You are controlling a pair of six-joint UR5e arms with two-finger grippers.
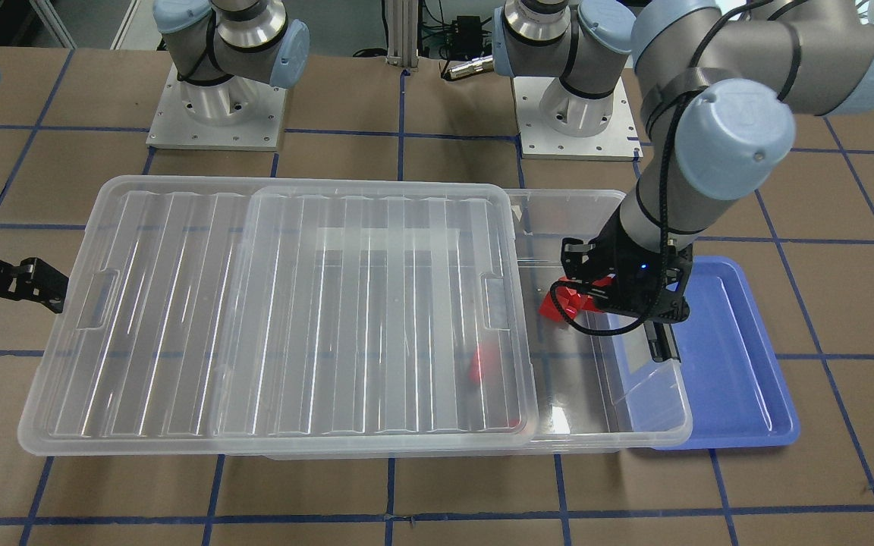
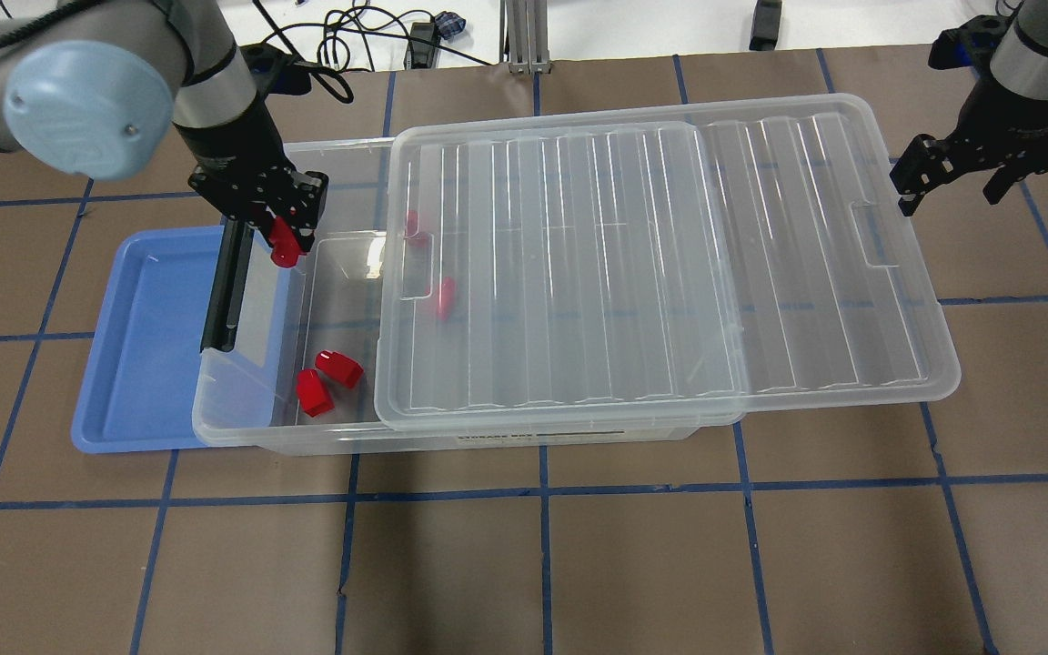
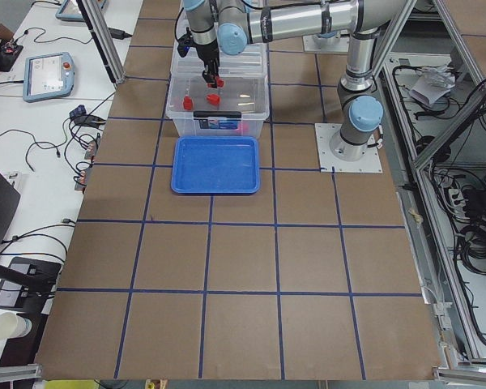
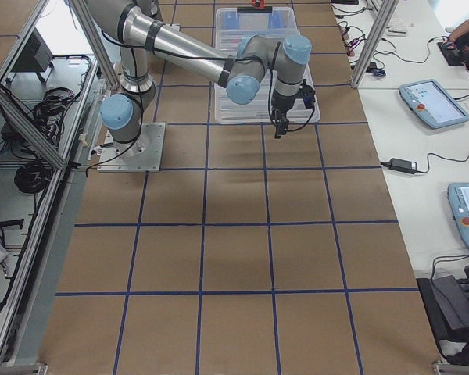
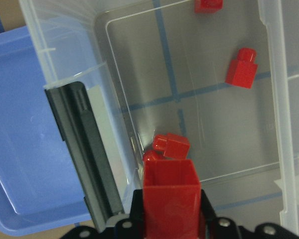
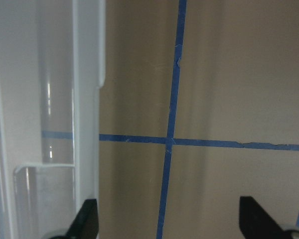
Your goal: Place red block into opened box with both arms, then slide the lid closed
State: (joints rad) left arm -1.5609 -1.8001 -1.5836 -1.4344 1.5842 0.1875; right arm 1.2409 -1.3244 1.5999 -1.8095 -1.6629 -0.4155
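My left gripper (image 2: 284, 238) is shut on a red block (image 5: 169, 196), holding it above the uncovered end of the clear box (image 2: 242, 435), just inside the black bar (image 2: 222, 291). Below it, two red blocks (image 2: 328, 379) lie on the box floor, and two more (image 2: 445, 297) show through the lid. The ribbed clear lid (image 2: 651, 264) covers most of the box and overhangs its far end. My right gripper (image 2: 953, 182) stands open beside that overhanging end, a little apart from the lid's rim (image 6: 87, 99), with nothing between its fingers.
A blue tray (image 2: 142, 346) lies against the box's open end, partly under the black bar. Brown table with blue tape lines surrounds the box. Both arm bases (image 1: 217, 106) stand at the table's back edge.
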